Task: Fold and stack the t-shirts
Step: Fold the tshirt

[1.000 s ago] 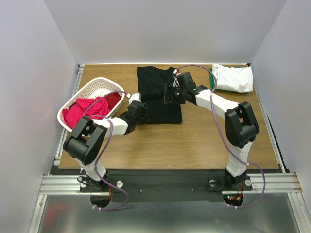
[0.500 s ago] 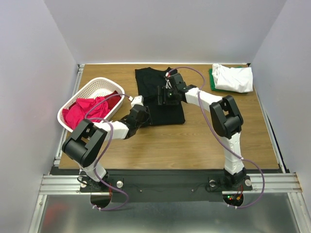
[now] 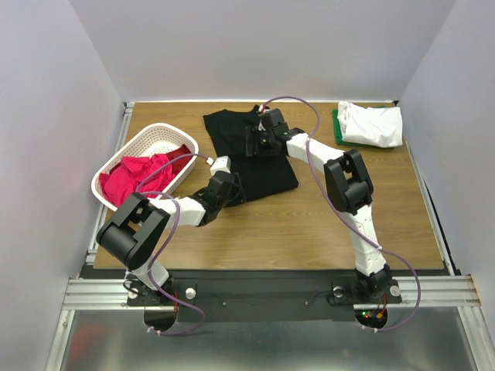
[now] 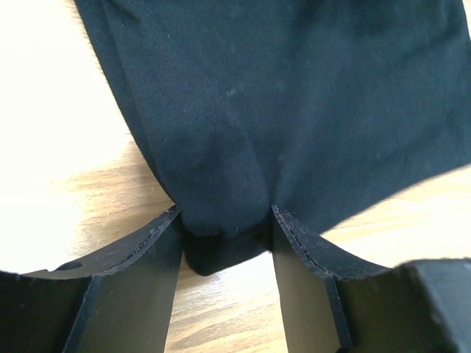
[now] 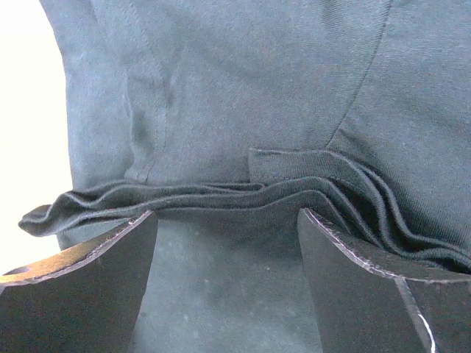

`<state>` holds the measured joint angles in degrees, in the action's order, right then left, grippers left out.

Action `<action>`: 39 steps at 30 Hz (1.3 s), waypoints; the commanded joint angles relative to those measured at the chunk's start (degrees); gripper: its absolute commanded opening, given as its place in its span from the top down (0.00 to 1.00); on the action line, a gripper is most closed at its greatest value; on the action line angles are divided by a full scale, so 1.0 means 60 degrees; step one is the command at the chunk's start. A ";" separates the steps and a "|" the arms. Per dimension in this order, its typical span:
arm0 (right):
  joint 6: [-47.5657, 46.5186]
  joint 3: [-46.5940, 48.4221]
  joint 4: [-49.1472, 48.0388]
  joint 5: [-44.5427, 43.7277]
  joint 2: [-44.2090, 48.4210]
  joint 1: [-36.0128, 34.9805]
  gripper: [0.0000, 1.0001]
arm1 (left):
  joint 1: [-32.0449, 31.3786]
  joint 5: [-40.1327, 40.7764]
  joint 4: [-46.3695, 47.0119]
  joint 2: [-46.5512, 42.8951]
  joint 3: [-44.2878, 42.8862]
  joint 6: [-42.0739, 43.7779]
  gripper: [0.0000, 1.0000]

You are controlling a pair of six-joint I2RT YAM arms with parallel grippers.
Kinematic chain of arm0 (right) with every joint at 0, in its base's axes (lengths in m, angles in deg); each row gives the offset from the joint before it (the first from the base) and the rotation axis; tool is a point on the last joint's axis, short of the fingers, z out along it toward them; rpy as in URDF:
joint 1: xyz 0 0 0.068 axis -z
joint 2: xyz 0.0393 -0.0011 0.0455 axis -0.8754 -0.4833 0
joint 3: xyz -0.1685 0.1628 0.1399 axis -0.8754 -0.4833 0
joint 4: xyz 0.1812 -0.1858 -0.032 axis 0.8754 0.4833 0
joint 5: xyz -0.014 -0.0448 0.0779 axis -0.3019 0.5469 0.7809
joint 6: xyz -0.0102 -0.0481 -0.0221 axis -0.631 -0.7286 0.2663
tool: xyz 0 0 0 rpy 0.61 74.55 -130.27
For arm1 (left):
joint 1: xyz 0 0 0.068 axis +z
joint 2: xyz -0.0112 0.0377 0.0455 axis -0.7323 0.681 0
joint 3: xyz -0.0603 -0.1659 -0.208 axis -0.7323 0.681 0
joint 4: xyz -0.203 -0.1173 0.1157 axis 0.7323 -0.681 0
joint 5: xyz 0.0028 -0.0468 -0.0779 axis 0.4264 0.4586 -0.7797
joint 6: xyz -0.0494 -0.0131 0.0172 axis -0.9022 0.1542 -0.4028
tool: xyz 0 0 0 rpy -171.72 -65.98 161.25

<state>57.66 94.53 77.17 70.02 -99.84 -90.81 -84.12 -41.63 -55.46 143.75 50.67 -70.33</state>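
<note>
The large black t-shirt point(image 3: 271, 166) lies folded on the wooden table, turned slightly askew. My left gripper point(image 3: 232, 185) is shut on its near-left corner; in the left wrist view point(image 4: 227, 220) black fabric point(image 4: 294, 95) is bunched between the fingers. My right gripper point(image 3: 251, 141) is on the shirt's far part; in the right wrist view point(image 5: 227, 213) its fingers are apart, with a ridge of stacked fabric layers point(image 5: 257, 88) between them. A folded white t-shirt point(image 3: 371, 124) lies on a green one point(image 3: 338, 127) at the far right. Pink/red t-shirts point(image 3: 143, 174) lie in the basket.
The white lattice basket point(image 3: 155, 133) stands at the left edge of the table, close to my left arm. Grey walls close in the table on three sides. Bare wood lies in front of the black shirt and to its right.
The right gripper has moved left with the black shirt. The shirt has slid and turned toward the basket, its far-left corner now further left.
</note>
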 commanded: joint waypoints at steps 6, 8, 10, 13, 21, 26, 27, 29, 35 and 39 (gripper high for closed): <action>-0.0389 0.1113 -0.0316 -0.1180 -0.0119 0.0103 0.16 | -0.0287 -0.0833 -0.2540 0.0555 0.0772 -0.0263 0.40; -0.0535 0.1040 -0.0331 -0.1460 0.0245 0.0206 0.14 | -0.0316 -0.0833 -0.2540 0.0570 0.0815 -0.0322 0.40; -0.0667 0.0923 -0.0331 -0.1579 0.0481 0.0279 0.14 | -0.0346 -0.0819 -0.2525 0.0570 0.0860 -0.0380 0.40; -0.0857 0.0281 -0.0331 -0.1842 0.1154 0.0382 0.13 | -0.0390 -0.0804 -0.2540 0.0570 0.0874 -0.0410 0.40; -0.0669 -0.2981 -0.0331 -0.1535 0.3542 0.0367 0.13 | -0.0478 -0.0745 -0.2525 0.0424 0.0962 -0.0469 0.40; -0.0228 -0.4934 -0.0331 -0.1710 0.4788 0.0367 0.12 | -0.0536 -0.0804 -0.2526 0.0380 0.1006 -0.0469 0.40; -0.0155 -0.5169 -0.0331 -0.1726 0.4934 0.0367 0.12 | -0.0551 -0.0789 -0.2525 0.0379 0.1006 -0.0483 0.40; -0.0023 -0.5770 -0.0331 -0.1828 0.5285 0.0353 0.12 | -0.0566 -0.0804 -0.2540 0.0321 0.1021 -0.0469 0.40; 0.0036 -0.6328 -0.0331 -0.2136 0.5346 0.0367 0.13 | -0.0609 -0.0804 -0.2555 0.0248 0.1035 -0.0469 0.40; 0.0094 -0.6460 -0.0331 -0.2297 0.5039 0.0382 0.14 | -0.0639 -0.0789 -0.2569 0.0189 0.1079 -0.0513 0.40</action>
<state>57.40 55.96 77.23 58.46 -70.14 -88.49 -86.54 -42.48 -54.32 142.42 52.73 -72.87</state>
